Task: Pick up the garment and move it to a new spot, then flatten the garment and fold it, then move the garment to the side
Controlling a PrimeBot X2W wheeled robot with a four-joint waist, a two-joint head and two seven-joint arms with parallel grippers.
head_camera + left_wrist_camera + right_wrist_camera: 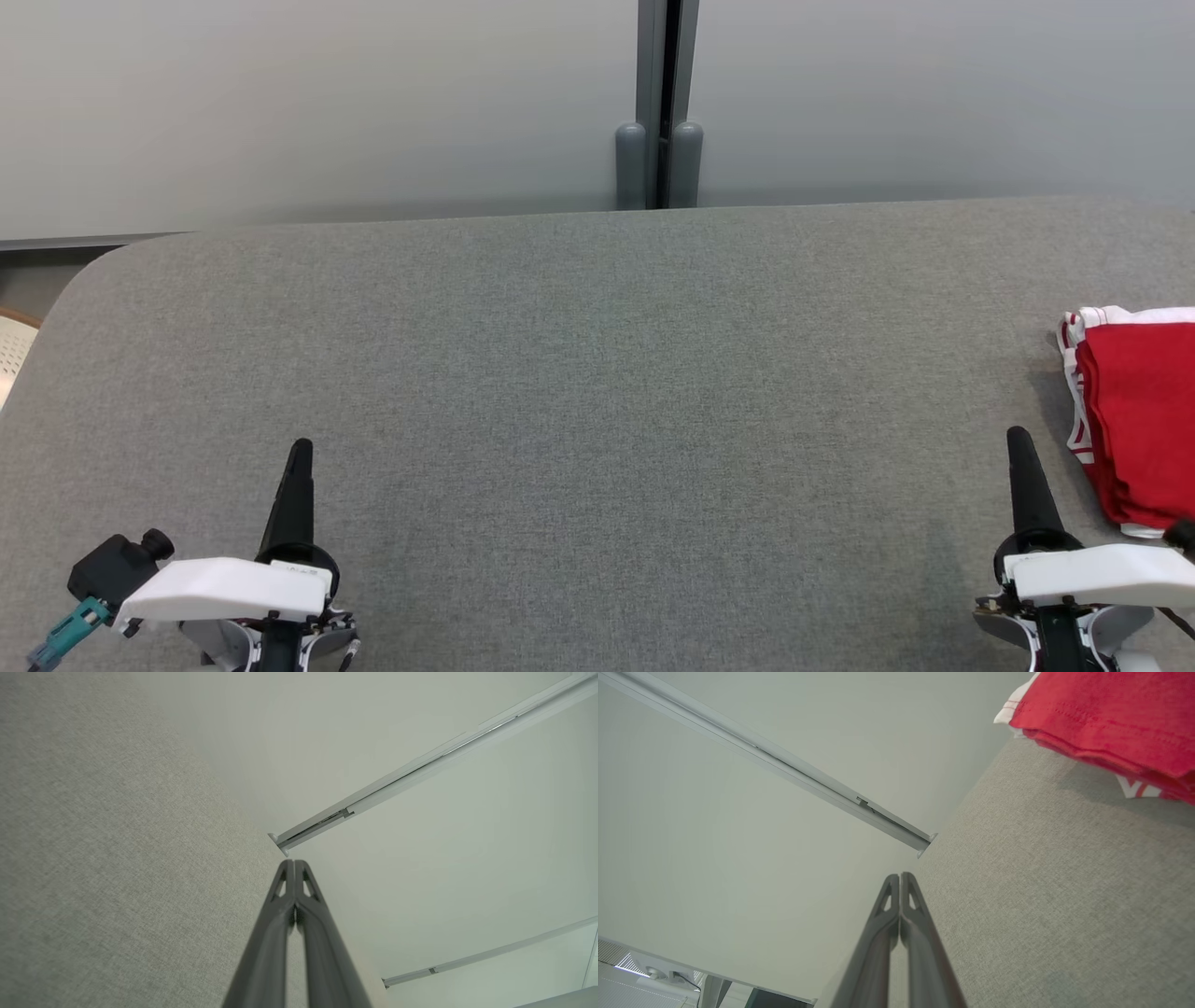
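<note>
Red garment (1141,411) looks folded, set at the right edge of the grey table (597,373). My left gripper (301,448) and right gripper (1017,436) are pressed together, empty; I'd avoid brushing its folds.

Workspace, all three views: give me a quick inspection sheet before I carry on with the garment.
Surface: grey fabric-covered table, flat, no stains visible.
Job's things: red garment with white trim, lying in folded layers on the table's right side, partly cut off by the head view.
Clutter: nothing seen.
Claws: left claw shut, holding nothing, over the near left of the table; right claw shut, holding nothing, just left of the garment and apart from it.
Cables: teal connector on the left arm; thin dark cable by the right wrist.
Surroundings: pale grey wall panels with a vertical joint behind the table; pale perforated object at far left, unclear what.
</note>
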